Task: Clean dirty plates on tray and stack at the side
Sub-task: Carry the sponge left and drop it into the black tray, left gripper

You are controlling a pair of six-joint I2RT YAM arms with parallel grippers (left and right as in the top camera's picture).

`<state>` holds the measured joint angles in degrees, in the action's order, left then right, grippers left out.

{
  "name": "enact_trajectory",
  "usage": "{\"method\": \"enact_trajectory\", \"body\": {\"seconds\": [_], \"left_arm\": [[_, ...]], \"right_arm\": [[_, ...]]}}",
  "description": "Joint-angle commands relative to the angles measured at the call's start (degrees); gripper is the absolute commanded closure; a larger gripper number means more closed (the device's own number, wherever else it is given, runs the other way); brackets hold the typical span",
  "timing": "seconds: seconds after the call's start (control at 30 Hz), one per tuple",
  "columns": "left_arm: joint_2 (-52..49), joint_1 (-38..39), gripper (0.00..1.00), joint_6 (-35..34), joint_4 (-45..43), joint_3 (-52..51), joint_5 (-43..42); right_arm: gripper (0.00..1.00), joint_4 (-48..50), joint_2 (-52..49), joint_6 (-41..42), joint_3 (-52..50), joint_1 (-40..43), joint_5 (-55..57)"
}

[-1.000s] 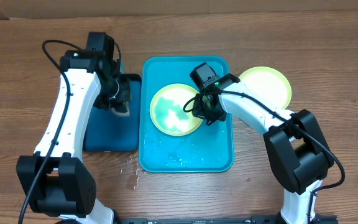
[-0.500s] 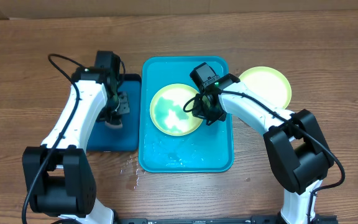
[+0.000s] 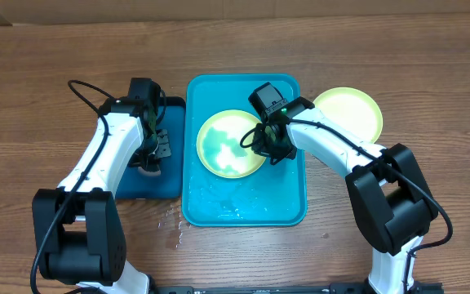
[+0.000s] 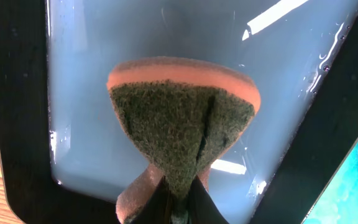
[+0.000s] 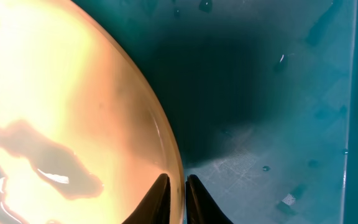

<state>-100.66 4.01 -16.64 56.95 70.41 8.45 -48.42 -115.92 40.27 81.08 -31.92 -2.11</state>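
A pale yellow-green dirty plate with blue-green smears lies in the turquoise tray. My right gripper is at its right edge, shut on the plate's rim. In the right wrist view the two fingertips pinch the rim of the plate, one inside and one outside, over the tray floor. My left gripper hangs over the dark-blue tray, shut on a sponge with an orange body and a dark green scrub face.
A second yellow-green plate sits on the wooden table right of the turquoise tray. The dark-blue tray holds shallow water inside a black rim. Water drops lie on the table by the turquoise tray's front left corner.
My left gripper has moved toward the table's front with the sponge, lower over the dark-blue tray. The right arm and the plate have not moved.
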Motion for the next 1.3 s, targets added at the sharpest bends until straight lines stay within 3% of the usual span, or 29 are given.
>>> {"method": "enact_trajectory", "body": {"seconds": [0.0,0.47,0.5,0.6,0.67,0.97,1.27], "left_arm": [[0.48,-0.35,0.92,-1.20,-0.24,-0.85,1.18],[0.02,-0.35,0.93,-1.22,-0.15,-0.96,0.96],[-0.09,-0.35,0.91,-1.22,-0.17,-0.96,0.96],[-0.11,-0.35,0.49,-1.20,-0.20,-0.96,0.44],[-0.11,-0.35,0.33,-1.18,-0.22,-0.96,-0.90],[0.26,-1.29,0.28,-0.11,3.91,5.75,-3.72],[2.19,-5.27,0.27,0.24,11.74,21.05,-14.78]], "right_arm": [[0.88,0.57,0.04,0.04,-0.15,-0.26,0.79],[0.86,1.42,0.04,0.02,-0.15,-0.26,1.20],[0.84,1.49,0.04,0.04,-0.15,-0.26,1.22],[0.79,1.64,0.04,0.02,-0.15,-0.26,1.22],[0.75,1.68,0.04,0.04,-0.15,-0.26,1.42],[0.58,1.66,0.04,0.04,-0.15,-0.26,2.08],[0.56,1.86,-0.92,0.07,-0.15,-0.26,2.01]]}}
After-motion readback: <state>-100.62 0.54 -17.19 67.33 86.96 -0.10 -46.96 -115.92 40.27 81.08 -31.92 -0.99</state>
